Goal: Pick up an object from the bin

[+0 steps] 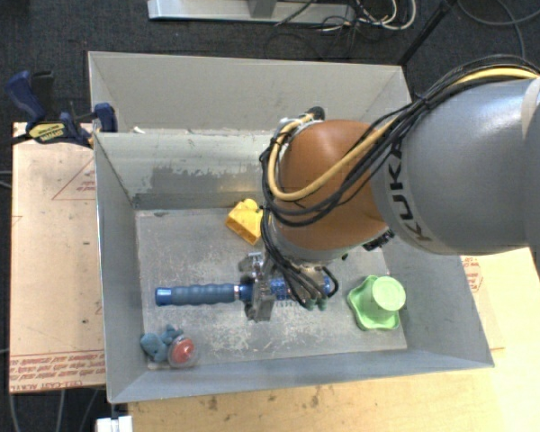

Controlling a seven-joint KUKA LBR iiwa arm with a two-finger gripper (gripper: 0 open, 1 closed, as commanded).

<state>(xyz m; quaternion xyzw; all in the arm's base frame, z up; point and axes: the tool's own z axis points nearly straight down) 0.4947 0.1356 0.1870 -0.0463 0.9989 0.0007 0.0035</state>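
Low on the bin (117, 241) floor, left of centre, lies a blue brush (196, 294), handle pointing left. Tool (259, 299) is down near its middle, touching or just above, can't tell which, nor whether it is open or closed. Yellow block (245, 220) near behind; green piece (376, 302) off right. Risk: gripped near the middle, the long handle may droop, twist and slip out on the lift.
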